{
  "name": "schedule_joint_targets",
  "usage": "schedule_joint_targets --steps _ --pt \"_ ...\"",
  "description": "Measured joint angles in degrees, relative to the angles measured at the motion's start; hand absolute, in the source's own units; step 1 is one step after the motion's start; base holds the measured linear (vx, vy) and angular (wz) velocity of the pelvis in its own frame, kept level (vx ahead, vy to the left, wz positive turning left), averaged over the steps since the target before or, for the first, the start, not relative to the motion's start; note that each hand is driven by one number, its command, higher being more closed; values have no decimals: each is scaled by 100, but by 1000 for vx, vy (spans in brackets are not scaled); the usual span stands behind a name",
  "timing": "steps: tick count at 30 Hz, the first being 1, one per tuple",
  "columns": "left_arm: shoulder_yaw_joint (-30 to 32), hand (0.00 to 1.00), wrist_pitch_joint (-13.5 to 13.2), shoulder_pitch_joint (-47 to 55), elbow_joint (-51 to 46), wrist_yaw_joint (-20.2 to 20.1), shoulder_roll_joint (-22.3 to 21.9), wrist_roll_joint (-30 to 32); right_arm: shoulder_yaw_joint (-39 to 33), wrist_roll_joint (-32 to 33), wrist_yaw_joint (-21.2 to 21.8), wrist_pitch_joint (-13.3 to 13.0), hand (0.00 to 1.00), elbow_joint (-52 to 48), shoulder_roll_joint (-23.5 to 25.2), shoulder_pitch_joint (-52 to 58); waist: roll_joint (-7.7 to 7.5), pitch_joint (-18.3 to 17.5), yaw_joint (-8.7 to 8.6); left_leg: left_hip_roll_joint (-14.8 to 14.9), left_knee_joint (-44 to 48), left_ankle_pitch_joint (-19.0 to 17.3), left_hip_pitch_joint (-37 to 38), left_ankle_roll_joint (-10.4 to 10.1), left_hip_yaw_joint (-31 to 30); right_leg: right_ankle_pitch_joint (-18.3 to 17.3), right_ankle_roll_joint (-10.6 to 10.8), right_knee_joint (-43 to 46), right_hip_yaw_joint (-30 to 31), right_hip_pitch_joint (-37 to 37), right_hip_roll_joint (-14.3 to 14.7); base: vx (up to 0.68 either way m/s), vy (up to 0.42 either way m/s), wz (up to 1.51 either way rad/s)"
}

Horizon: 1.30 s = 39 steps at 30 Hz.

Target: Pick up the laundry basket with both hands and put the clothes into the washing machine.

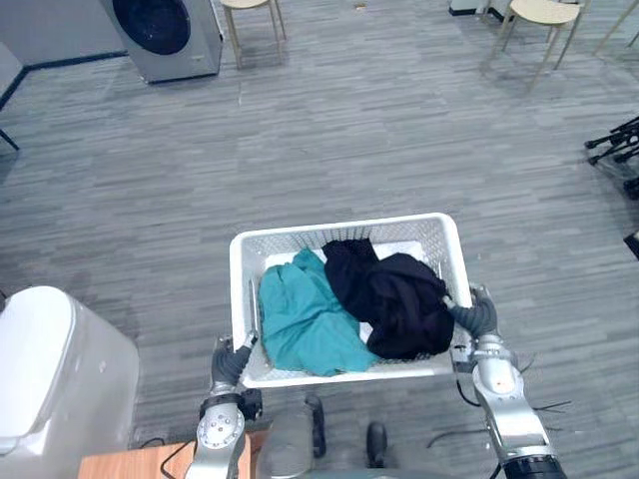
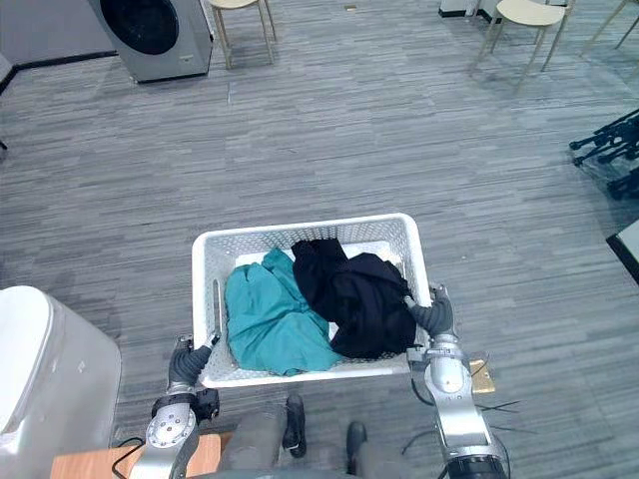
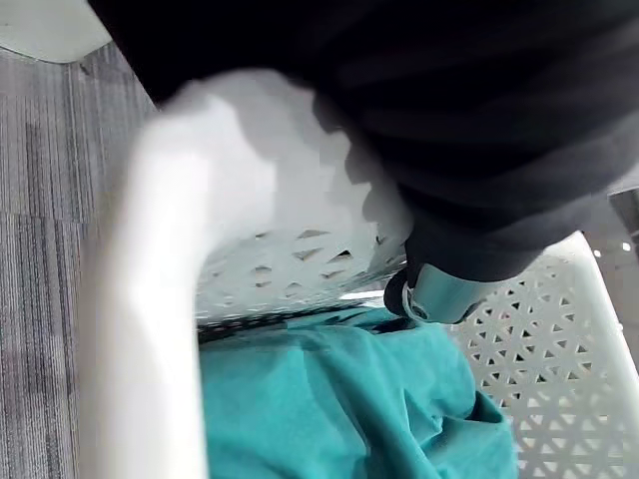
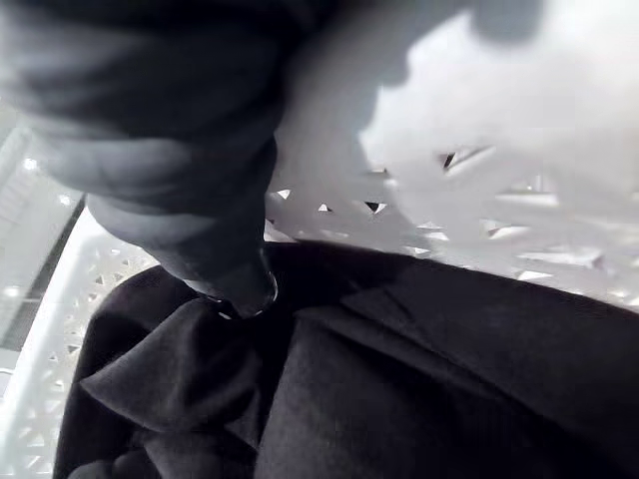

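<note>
Evidently for a level carry, the laundry basket (image 1: 339,228) was held just before the robot, open top up, its long axis running left to right. The left hand (image 1: 236,361) pinched its left end rim and the right hand (image 1: 475,315) its right end, a digit hooked inside each wall. The teal cloth (image 1: 305,319) lay left and the black cloth (image 1: 394,294) right; the washing machine (image 1: 165,35) stood far left.

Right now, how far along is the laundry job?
Done: left hand and right hand grip the laundry basket by its sides. In hand: carrying it. Left: the washing machine stands far ahead-left, and the teal garment and black garment lie in the basket.
</note>
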Motion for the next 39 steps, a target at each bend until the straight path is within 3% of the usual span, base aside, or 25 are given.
schedule_joint_targets --steps 1,2,4,6,9,10,11,12,13,15,16,18,19,20,21,23,25,27,29,31,32,34,36,37,39 --pt "-4 100 24 3 21 -2 17 0 -34 -27 6 0 100 86 27 18 -4 -1 -22 -81 41 -111 154 33 -11 35 280 690 9 -163 -122 465 156 38" --pt "-8 100 48 9 19 -2 94 4 -67 -38 4 0 100 273 161 35 -49 16 -62 -245 -22 -311 545 108 -104 255 318 1893 -92 -516 -394 506 124 41" --pt "-7 100 92 71 16 8 244 7 -30 -66 16 0 100 432 292 33 -11 10 -161 -334 -204 -544 1094 170 -200 170 -378 2814 -508 -885 -751 578 76 28" --pt "-6 100 92 108 2 10 337 6 -7 -92 63 -2 100 442 328 22 60 -25 -253 -298 -515 -645 1504 154 -333 38 -625 2587 -888 -1271 -908 585 8 20" --pt "-85 100 100 -32 0 5 350 5 -97 -90 85 -3 100 439 264 -9 237 31 -359 29 -1130 -688 2118 41 -526 217 -618 632 -1097 -1850 -534 642 -98 28" --pt "-158 100 106 -108 17 0 394 8 -162 -87 92 2 100 439 259 10 291 66 -460 226 -1419 -675 2552 -187 -536 1194 -448 -1435 -931 -1878 -207 679 -164 32" --pt "-170 100 106 -118 17 0 426 10 -162 -88 87 2 100 429 269 26 213 29 -499 207 -1498 -665 2687 -249 -545 1570 -372 -2156 -887 -1877 -191 715 -186 32" --pt "-190 100 105 -125 15 1 473 10 -160 -88 86 2 100 409 263 35 128 2 -531 167 -1578 -685 2822 -383 -558 1759 -407 -2566 -828 -1873 -209 805 -220 30" --pt "-335 100 112 -197 152 -2 519 14 -177 -97 75 11 100 346 156 68 162 -44 -610 241 -1615 -822 3334 -667 -696 2798 -761 -2623 -769 -1838 -193 831 -214 19" --pt "-347 100 118 -305 259 -4 322 20 -197 -105 64 33 100 345 25 64 388 -140 -600 485 -1253 -709 3279 -859 -741 3104 -923 -2044 -875 -2008 -54 729 -194 3" --pt "-322 100 119 -432 298 -5 215 49 -257 -128 64 80 100 345 -24 29 543 -135 -584 715 -567 -351 3059 -1118 -783 2669 -1076 -1472 -1020 -2078 68 735 -264 -6" --pt "-322 100 117 -496 427 -15 164 77 -292 -127 66 85 100 343 -18 47 609 -76 -559 1027 1411 1459 2283 -1343 -784 2009 -1190 -1179 -1141 -1581 181 788 -290 -5" --pt "-328 100 119 -440 476 -24 128 77 -295 -129 66 92 100 331 -30 53 679 -44 -560 1194 2098 1947 2037 -1399 -775 1898 -1192 -1295 -1170 -1273 262 670 -176 -8" --pt "-317 100 110 -369 411 -25 67 76 -294 -97 12 100 100 261 -24 104 752 2 -440 1647 3959 1541 1231 -1216 -548 1622 -1252 -1546 -1192 -610 455 623 -114 -15" --pt "-312 100 90 -320 367 -26 92 76 -286 -71 -11 99 100 173 6 131 703 42 -333 1733 4547 1187 846 -985 -375 1409 -1298 -1671 -1133 -219 483 593 -102 -18" --pt "-307 100 69 -189 306 -53 110 61 -246 -67 -11 98 100 -15 -5 133 572 132 -198 1669 4464 529 46 -608 20 1182 -1231 -2159 -1012 608 435 631 -42 -8" --pt "-294 100 63 -124 210 -78 104 59 -241 -66 -11 97 100 -65 -29 104 536 158 -119 1411 3641 211 -508 -554 185 1073 -1129 -2467 -957 1046 349 500 30 -3" --pt "-275 100 64 -116 158 -146 71 61 -240 -63 -14 94 100 -19 -80 73 528 177 -48 731 781 365 -818 -833 166 853 -870 -2868 -970 1648 99 569 117 3" --pt "-277 100 68 -12 -41 -157 12 75 -238 -54 -29 87 100 98 -136 64 651 147 49 611 -1311 780 -810 -1350 47 721 -662 -3217 -934 2087 118 694 224 -15" --pt "-258 100 102 -19 -93 -155 38 111 -242 -52 -55 100 100 201 -97 54 599 143 108 497 -916 1491 -922 -845 167 523 -436 -3327 -942 2526 12 835 313 -2" --pt "-251 100 126 -6 -94 -157 41 132 -248 -59 -35 101 100 205 -75 80 347 110 20 240 -699 1568 -918 -307 202 600 -290 -3142 -973 2612 -295 616 214 24" --pt "-292 100 148 -5 -92 -178 -2 135 -306 -74 -22 97 100 326 -62 62 132 25 37 -15 -217 1057 -921 245 379 468 -61 -1916 -833 2194 -747 786 289 8" --pt "-368 100 191 -40 -82 -194 72 145 -428 -170 -1 97 100 439 2 5 87 49 17 -188 72 446 -653 284 375 860 667 428 -373 1305 -1019 808 308 4" --pt "-394 100 251 -83 -76 -191 197 187 -447 -199 -6 99 100 605 137 61 13 86 -28 -495 -157 111 117 317 280 990 493 2597 -179 595 -1189 699 235 18" --pt "-396 100 253 -49 -76 -177 291 191 -404 -197 -6 99 100 687 214 130 41 90 -131 -606 -556 72 758 303 148 735 24 3231 -331 269 -1193 605 165 26"
